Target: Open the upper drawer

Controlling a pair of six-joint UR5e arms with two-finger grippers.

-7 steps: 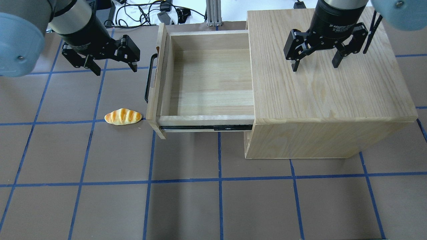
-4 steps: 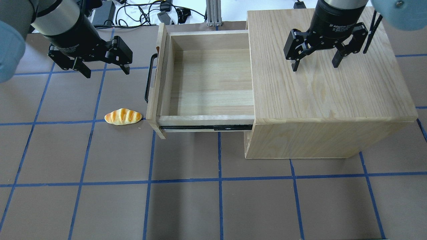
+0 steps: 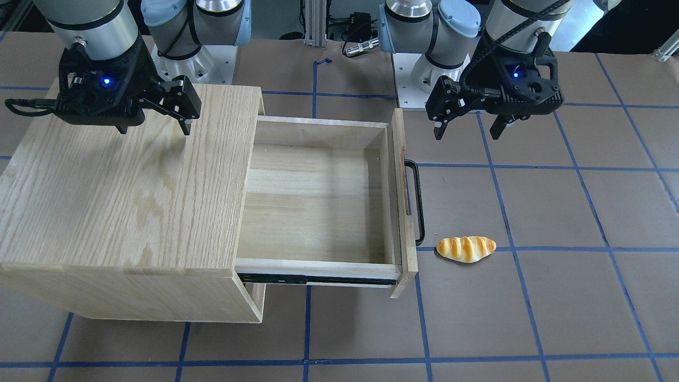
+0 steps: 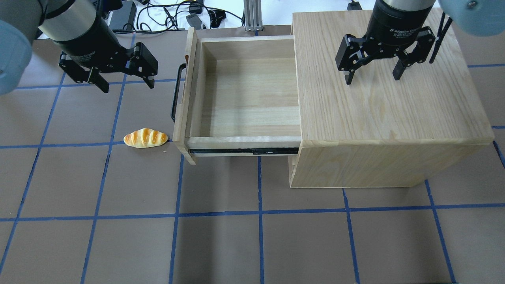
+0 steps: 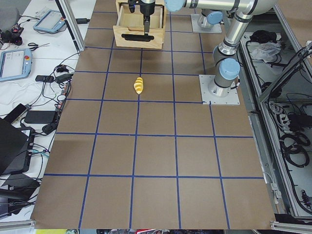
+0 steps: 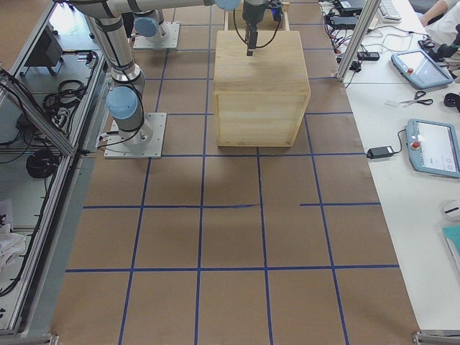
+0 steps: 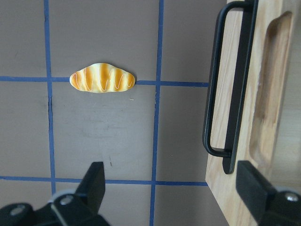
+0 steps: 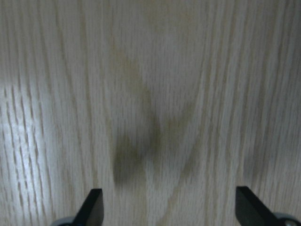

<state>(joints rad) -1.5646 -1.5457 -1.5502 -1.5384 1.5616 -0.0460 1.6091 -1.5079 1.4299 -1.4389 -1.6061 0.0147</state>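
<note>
The upper drawer [image 4: 244, 94] stands pulled far out of the oak cabinet [image 4: 386, 110] toward the left and is empty inside. Its black bar handle [image 4: 176, 92] and the slot in the front panel [image 7: 270, 89] show in the left wrist view, as does the handle [image 7: 214, 94]. My left gripper [image 4: 128, 86] is open and empty above the table, left of the handle and apart from it; it also shows in the front-facing view [image 3: 467, 135]. My right gripper [image 4: 372, 80] is open and empty just above the cabinet top [image 8: 150, 94].
A toy bread roll [image 4: 145, 138] lies on the table just left of the drawer's front corner; it also shows in the left wrist view [image 7: 102, 78]. Cables and power bricks [image 4: 177, 12] lie beyond the table's far edge. The cabinet's side [image 4: 292, 169] wall shows under the open drawer.
My left gripper has moved left, away from the handle, then held almost still. The drawer, the bread roll and my right gripper have not moved.
</note>
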